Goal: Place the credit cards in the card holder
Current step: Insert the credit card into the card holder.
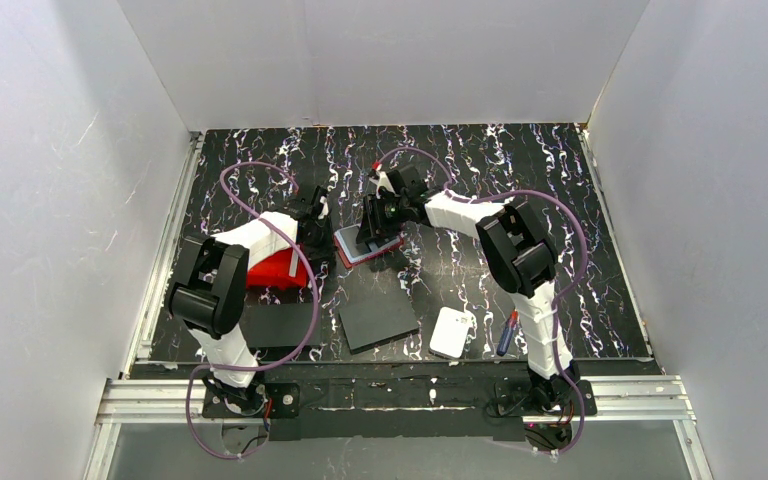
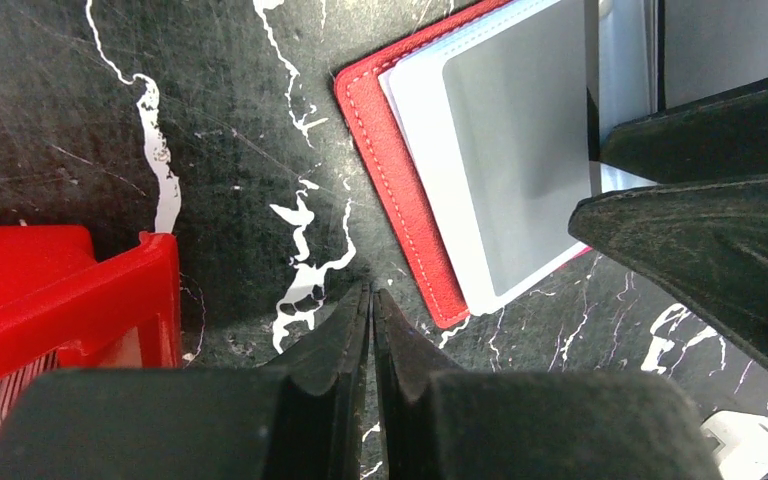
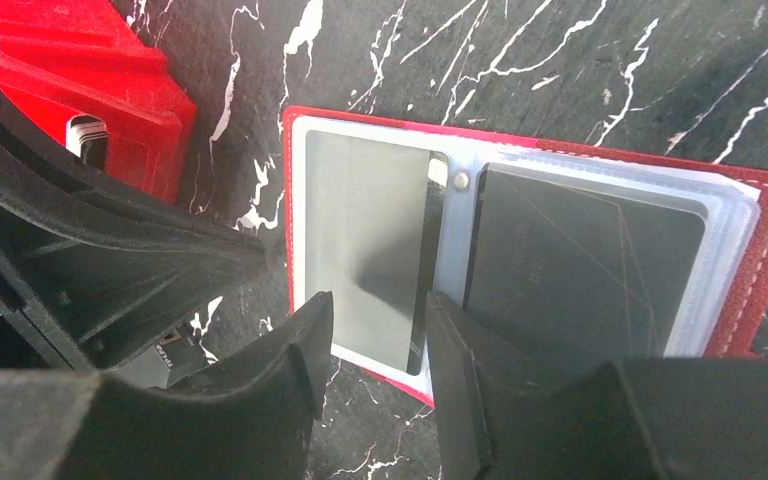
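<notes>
The card holder [image 1: 368, 248] lies open on the black marbled table, dark red with clear sleeves. In the right wrist view, its left sleeve [image 3: 300, 200] holds a pale grey credit card [image 3: 365, 230] and its right sleeve holds a dark card [image 3: 580, 270]. My right gripper [image 3: 378, 330] is open, its jaws either side of the grey card's near edge, just above it. My left gripper [image 2: 371, 295] is shut and empty, low over the table just left of the holder [image 2: 400, 200]. The grey card [image 2: 520, 150] also shows in the left wrist view.
A bright red bin [image 1: 272, 268] stands left of the holder, under my left arm, with a pale thing [image 1: 293, 262] standing in it. Two black flat sheets [image 1: 378, 320] [image 1: 280, 325], a white rounded pad [image 1: 453, 332] and a blue pen [image 1: 507, 335] lie near the front.
</notes>
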`<action>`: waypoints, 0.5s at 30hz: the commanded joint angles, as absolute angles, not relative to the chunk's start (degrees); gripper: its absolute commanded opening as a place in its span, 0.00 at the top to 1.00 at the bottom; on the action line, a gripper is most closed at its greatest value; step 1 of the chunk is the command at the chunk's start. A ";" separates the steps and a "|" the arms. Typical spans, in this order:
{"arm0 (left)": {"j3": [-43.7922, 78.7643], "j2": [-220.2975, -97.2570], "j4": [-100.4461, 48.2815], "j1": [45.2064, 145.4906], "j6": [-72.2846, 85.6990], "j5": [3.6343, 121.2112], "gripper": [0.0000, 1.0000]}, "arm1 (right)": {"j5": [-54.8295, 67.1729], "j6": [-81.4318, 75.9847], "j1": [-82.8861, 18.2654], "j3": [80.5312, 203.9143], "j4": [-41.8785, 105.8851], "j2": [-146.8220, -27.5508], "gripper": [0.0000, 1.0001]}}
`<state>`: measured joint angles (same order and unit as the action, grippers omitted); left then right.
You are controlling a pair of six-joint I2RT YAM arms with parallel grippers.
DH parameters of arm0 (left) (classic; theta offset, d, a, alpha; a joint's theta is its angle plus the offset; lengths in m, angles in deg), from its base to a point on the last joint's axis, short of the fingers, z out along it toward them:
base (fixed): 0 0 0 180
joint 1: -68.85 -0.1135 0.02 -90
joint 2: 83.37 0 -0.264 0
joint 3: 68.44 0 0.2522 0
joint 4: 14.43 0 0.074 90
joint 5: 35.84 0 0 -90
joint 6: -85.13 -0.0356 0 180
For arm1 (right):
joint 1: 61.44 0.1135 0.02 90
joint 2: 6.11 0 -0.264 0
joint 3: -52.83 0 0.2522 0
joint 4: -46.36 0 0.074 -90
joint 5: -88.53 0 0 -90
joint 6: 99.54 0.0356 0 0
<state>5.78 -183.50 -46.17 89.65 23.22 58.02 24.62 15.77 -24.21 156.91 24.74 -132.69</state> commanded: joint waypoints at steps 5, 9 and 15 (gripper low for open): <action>7.49 -184.32 -45.95 89.44 22.29 58.27 0.96 | 32.11 17.89 -23.85 156.65 31.94 -134.36 0.53; 7.59 -184.22 -46.13 89.43 22.20 58.43 0.96 | 35.24 19.39 -23.98 156.60 34.01 -134.65 0.54; 7.89 -181.20 -48.13 89.47 21.96 59.20 0.94 | 28.52 12.89 -24.05 157.55 25.47 -131.33 0.53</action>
<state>6.09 -184.31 -45.86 89.58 22.84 58.24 31.32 17.52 -24.29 156.41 30.05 -134.12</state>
